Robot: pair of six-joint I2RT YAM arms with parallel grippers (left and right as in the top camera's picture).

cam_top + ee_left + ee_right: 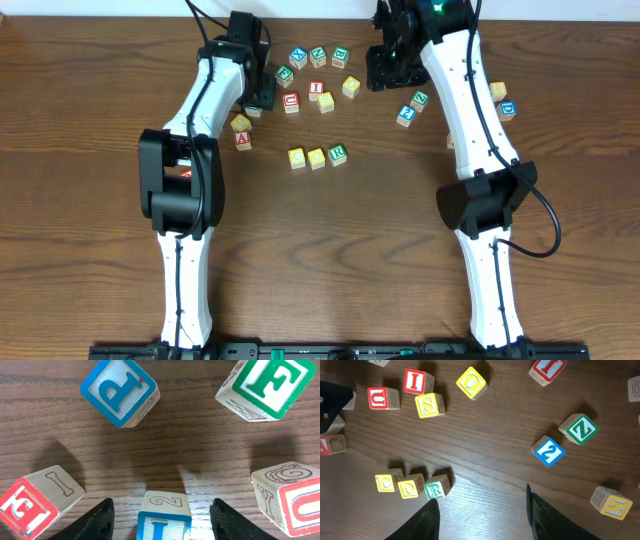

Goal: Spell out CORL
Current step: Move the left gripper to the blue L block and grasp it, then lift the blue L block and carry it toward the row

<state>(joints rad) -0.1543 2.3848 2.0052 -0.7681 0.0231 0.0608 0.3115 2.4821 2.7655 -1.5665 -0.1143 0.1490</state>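
Your left arm (205, 95) stretches far forward, left gripper (162, 505) low, jaws parted. Your right arm (465, 90) stretches forward too, right gripper (481, 496) higher up, jaws half open.

On the wooden table (330, 250) you have loose cubes lying apart; in your left wrist view, a blue P cube (120, 392) sits top left, a green F cube (262, 385) top right, a red E cube (27, 507) lower left, a red U cube (295, 500) lower right; in your right wrist view, a green Z cube (580, 429) lies just beside a blue 2 cube (549, 451); a yellow S cube (430, 405) sits just beside a red I cube (417, 381).
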